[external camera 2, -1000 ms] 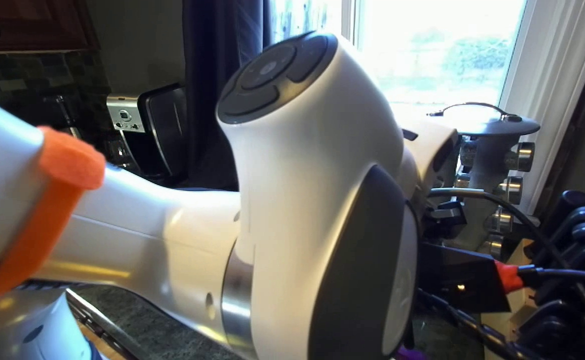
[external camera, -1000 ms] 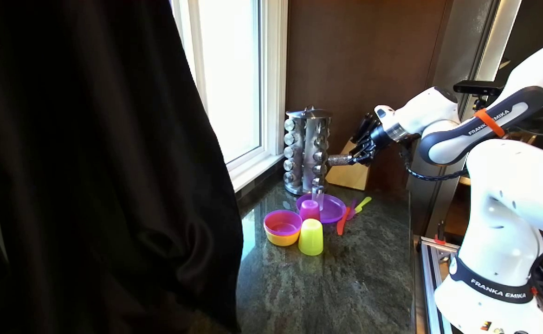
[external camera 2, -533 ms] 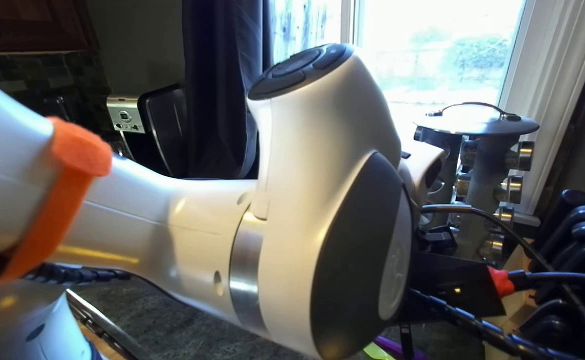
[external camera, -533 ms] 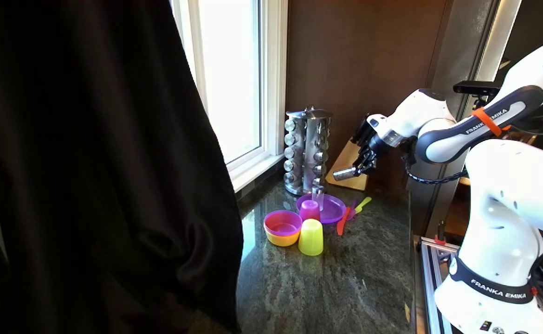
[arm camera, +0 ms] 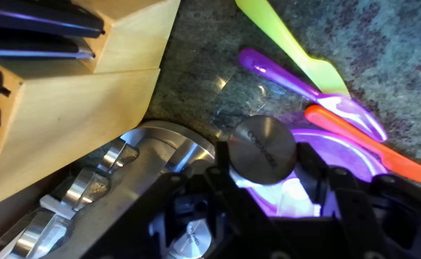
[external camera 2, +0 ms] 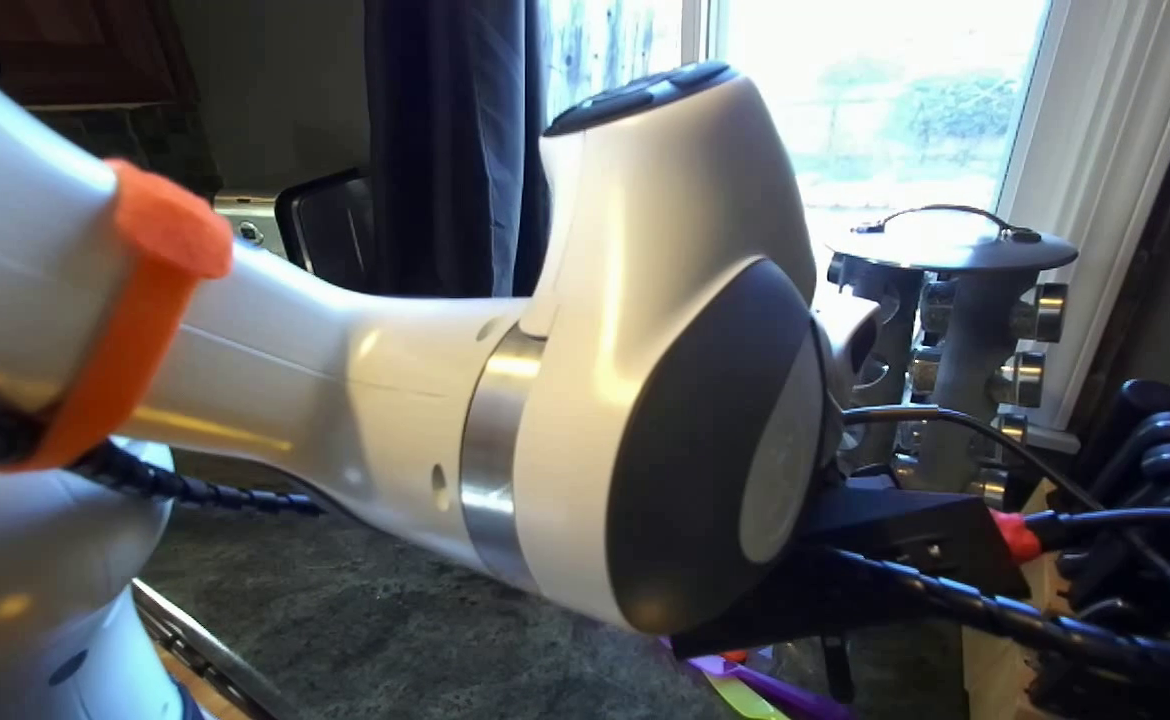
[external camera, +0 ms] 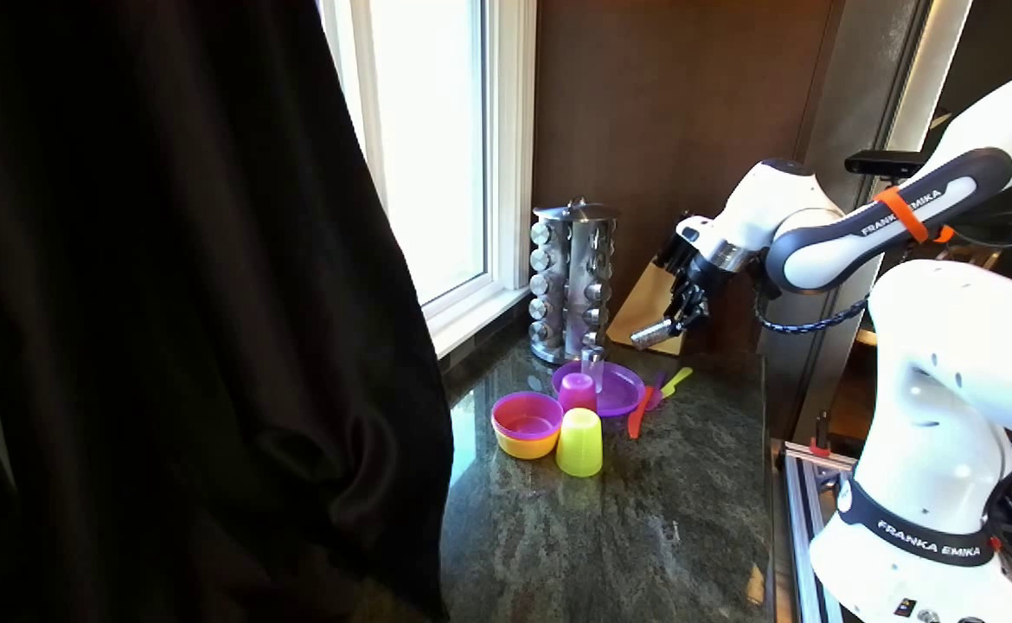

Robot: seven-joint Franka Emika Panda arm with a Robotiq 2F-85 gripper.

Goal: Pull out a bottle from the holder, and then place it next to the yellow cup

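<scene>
My gripper [external camera: 681,320] is shut on a small clear jar with a silver lid, the bottle [external camera: 651,334]. The bottle is tilted, its far end pointing down and away, in the air beside the holder. In the wrist view the fingertips [arm camera: 263,158] press both sides of its lid [arm camera: 262,144], which faces the camera. The silvery holder [external camera: 577,285] stands at the back with tiers of jars; it also shows in the other views [external camera 2: 980,380] [arm camera: 135,194]. The yellow cup [external camera: 579,443] stands on the counter in front, out of the wrist view.
A purple plate [external camera: 629,400] has a clear silver-lidded jar [external camera: 592,370] at it. A pink cup [external camera: 577,392] and stacked bowls [external camera: 527,420] touch or nearly touch the yellow cup. Plastic cutlery [external camera: 637,417] lies right of the plate. A wooden knife block [arm camera: 88,97] is beside the holder.
My gripper has drawn back from the holder and lowered, with the bottle in it. The bottle has gone from level beside the holder to tilted downward and apart from it.
</scene>
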